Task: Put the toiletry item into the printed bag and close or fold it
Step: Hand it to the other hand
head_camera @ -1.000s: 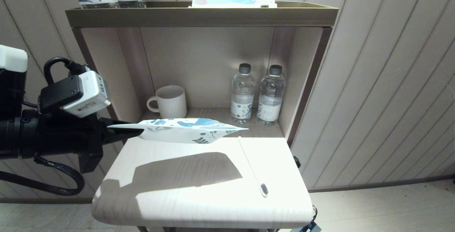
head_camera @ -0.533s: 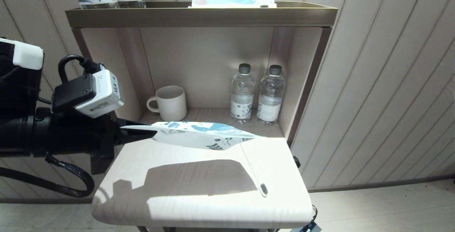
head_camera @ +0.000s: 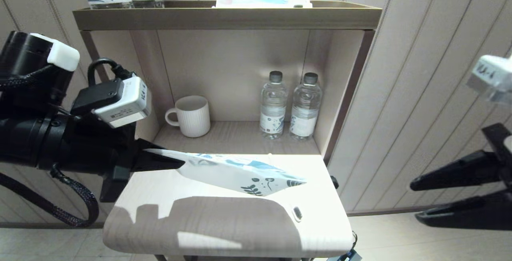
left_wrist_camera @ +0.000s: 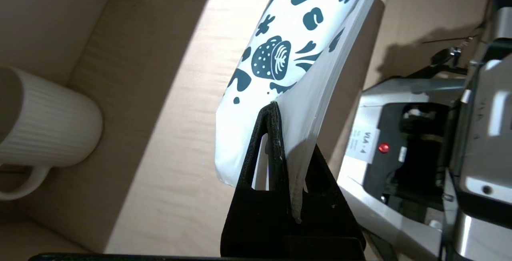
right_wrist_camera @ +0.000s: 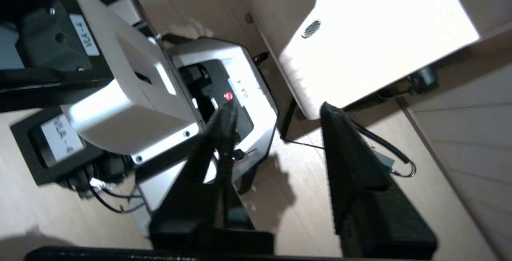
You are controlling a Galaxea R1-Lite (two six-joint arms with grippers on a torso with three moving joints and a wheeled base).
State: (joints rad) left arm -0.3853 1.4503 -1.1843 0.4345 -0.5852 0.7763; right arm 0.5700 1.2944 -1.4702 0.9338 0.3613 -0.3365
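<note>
The printed bag (head_camera: 240, 172) is showing as smooth, thin plastic film, frosted white with a slight sheen and dark teal prints. The table (head_camera: 224, 229) is presenting a pale wood-grain laminate, matt and finely lined. The mug (head_camera: 193, 116) is appearing as matt, ribbed ceramic. The water bottles (head_camera: 273, 107) are showing clear glossy plastic with paper-like labels. The left gripper (left_wrist_camera: 280, 133) fingers are appearing as matt black plastic.
</note>
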